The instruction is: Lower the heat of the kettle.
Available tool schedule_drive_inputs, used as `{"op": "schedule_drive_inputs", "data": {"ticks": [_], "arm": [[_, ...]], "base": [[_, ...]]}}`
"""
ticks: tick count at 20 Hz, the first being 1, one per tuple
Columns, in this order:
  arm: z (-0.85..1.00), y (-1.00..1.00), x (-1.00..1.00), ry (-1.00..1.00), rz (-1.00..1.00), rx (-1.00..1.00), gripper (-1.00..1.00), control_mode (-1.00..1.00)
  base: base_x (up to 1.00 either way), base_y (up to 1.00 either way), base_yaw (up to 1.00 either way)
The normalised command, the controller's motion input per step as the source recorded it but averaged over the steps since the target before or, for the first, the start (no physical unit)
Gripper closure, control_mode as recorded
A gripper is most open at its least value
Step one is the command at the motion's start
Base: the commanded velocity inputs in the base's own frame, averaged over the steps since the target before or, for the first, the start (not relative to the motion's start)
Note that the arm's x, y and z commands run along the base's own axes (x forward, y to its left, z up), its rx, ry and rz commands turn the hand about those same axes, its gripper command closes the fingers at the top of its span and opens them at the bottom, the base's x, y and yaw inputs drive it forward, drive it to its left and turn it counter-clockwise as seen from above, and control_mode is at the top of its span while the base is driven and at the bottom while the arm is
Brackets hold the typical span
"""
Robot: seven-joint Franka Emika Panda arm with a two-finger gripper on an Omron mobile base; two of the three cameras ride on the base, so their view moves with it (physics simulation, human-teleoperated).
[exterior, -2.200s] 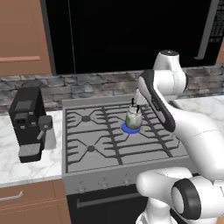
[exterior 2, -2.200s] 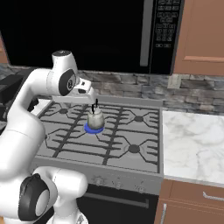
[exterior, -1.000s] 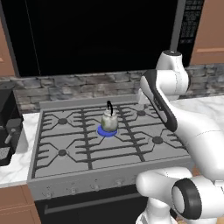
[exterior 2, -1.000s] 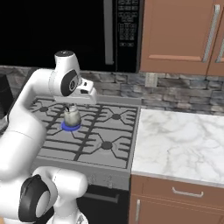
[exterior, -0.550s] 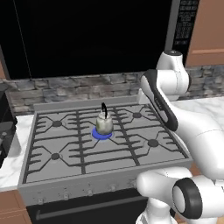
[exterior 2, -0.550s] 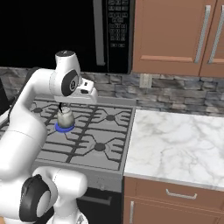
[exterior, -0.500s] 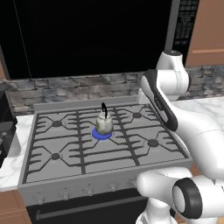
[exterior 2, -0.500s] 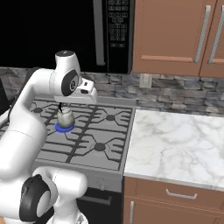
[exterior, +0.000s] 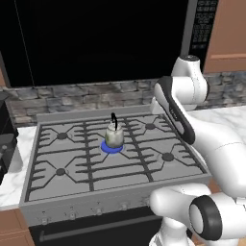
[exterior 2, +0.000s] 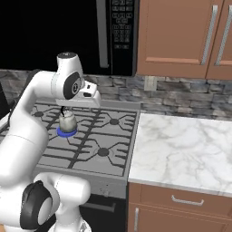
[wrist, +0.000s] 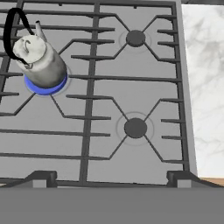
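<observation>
The small silvery kettle (exterior: 114, 136) with its thin black arched handle stands upright on the middle burner of the grey gas stove (exterior: 144, 166), over a ring of blue flame (exterior: 112, 147). In the right base view the kettle (exterior 2: 67, 120) sits just below and left of my white hand (exterior 2: 89, 96), which hovers above the stove's back part. The fingers are hidden, so whether they stand open or shut does not show. From the hand view the kettle (wrist: 39, 61) appears at the upper left, with its blue flame (wrist: 46, 85) under it, well apart from the hand.
Small knobs (exterior: 98, 210) line the stove's front panel. A black coffee machine (exterior: 5, 144) stands at the left edge. A marble counter (exterior 2: 181, 149) lies right of the stove, under wooden cabinets (exterior 2: 181, 36). A black microwave (exterior 2: 115, 31) hangs above.
The base has driven to the right, so the whole scene slid left and most of the coffee machine left the view. In the last half second nothing has moved.
</observation>
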Motion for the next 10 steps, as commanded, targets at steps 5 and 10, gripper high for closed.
{"op": "schedule_drive_inputs", "data": {"ticks": [5,10], "arm": [[0.00,0.00,0.00,0.00,0.00,0.00,-1.00,1.00],[0.00,0.00,0.00,0.00,0.00,0.00,-1.00,1.00]], "base": [[0.02,0.00,0.00],[0.06,-0.19,0.00]]}}
